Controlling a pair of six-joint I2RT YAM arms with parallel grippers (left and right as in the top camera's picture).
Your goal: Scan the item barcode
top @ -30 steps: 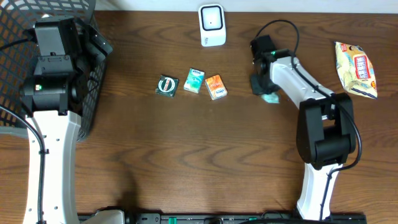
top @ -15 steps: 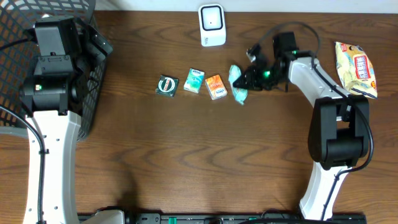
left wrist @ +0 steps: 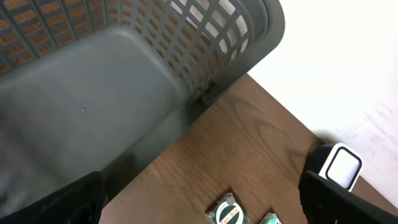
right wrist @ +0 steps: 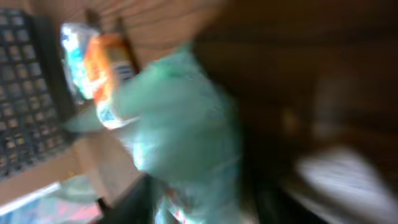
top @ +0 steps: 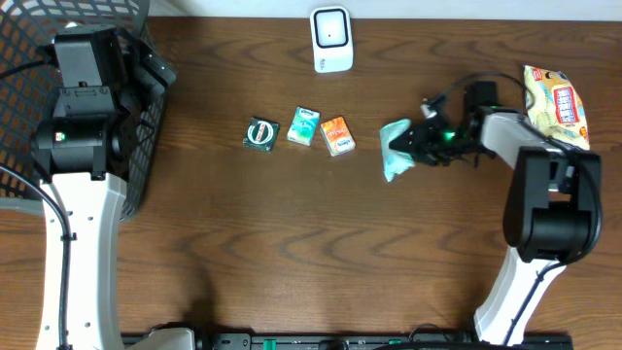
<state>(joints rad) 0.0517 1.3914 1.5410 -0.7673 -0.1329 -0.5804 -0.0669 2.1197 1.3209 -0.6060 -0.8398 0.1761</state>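
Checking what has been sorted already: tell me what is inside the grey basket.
The left wrist view shows only bare grey floor and lattice wall in the basket, no item. Its near part lies outside that view, and overhead the left arm covers most of it.

Wooden table (top: 292, 243) with packets (top: 304, 126), scanner (top: 330, 39)

Overhead, my dark brown wooden table (top: 292, 243) is bright, evenly lit and sharp, shadows faint. My right wrist view is smeared with motion; the pale green soft packet (right wrist: 180, 124) has no clean edge. Leftward, the white wall (left wrist: 348, 62) glares, the grey lattice basket (left wrist: 124, 74) slightly soft.
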